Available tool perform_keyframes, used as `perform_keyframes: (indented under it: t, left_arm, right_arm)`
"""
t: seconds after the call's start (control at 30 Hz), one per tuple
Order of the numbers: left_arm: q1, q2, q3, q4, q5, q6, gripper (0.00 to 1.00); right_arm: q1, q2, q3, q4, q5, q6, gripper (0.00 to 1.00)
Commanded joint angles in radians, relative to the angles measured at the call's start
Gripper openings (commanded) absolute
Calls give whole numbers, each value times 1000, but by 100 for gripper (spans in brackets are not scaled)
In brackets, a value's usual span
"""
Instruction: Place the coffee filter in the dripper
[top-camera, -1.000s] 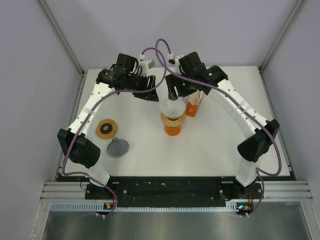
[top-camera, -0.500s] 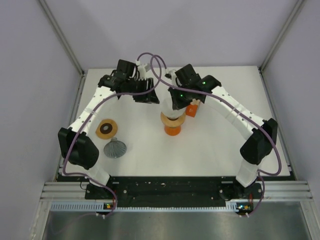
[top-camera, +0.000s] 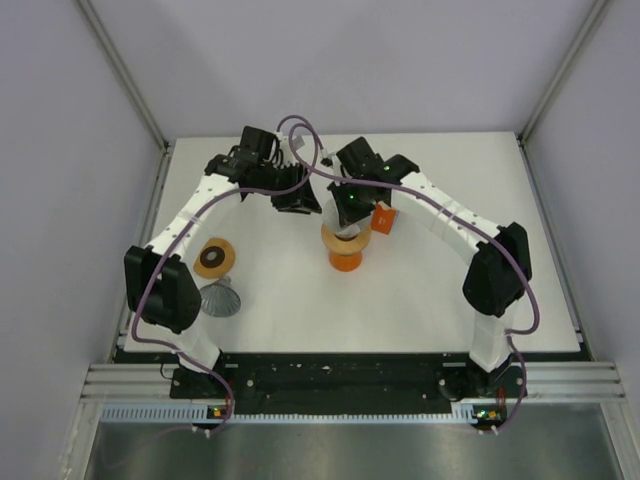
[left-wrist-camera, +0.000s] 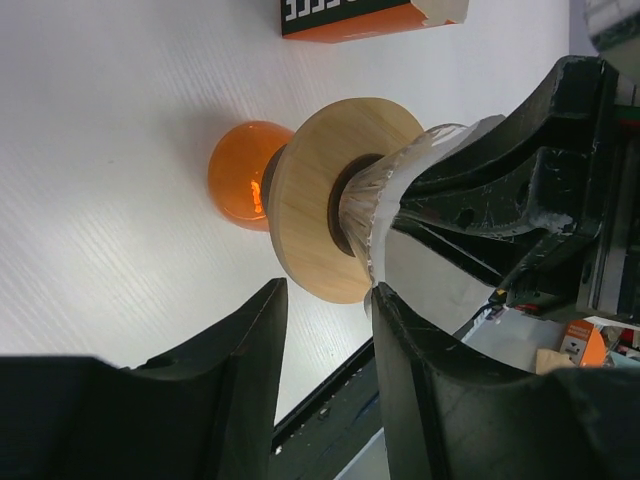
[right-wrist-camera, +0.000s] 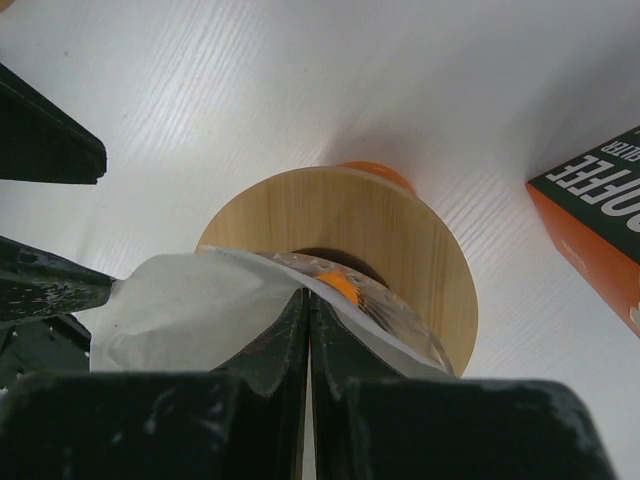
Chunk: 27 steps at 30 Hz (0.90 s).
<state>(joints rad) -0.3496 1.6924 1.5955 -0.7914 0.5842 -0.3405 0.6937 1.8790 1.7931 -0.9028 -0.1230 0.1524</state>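
The dripper is a clear glass cone in a wooden collar on an orange base, standing mid-table. The white coffee filter sits in its mouth, one corner sticking out to the side. My right gripper is shut, its tips pushed down into the filter's opening; whether paper is caught between them is hidden. My left gripper is open beside the dripper, with one fingertip touching the filter's edge. From above, the right gripper covers the filter.
An orange filter box lies right behind the dripper. At the left lie a second wooden collar and a grey ribbed cone, partly under the left arm's elbow. The table's walls rise at both sides.
The right gripper has shut and come down left onto the dripper, covering the filter. The left gripper has narrowed and shifted right toward the filter's edge.
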Motion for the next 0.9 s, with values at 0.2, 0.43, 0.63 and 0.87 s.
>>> perform_keyframes:
  t: [0.2,0.43,0.63,0.87]
  left_arm:
    - [-17,27,-2,47,45,9,43]
    - [-17,20,21,34,37,24,43]
    - [-15,18,21,32,35,28,43]
    - [-19,20,24,29,35,29,43]
  right_arm:
    - [17,37,-6,22,16,-2,0]
    - [20,3,58,-8,13,-17,0]
    - [18,-41,100,-19,26,-27,0]
    - [18,-60,126,-36,36,-34,0]
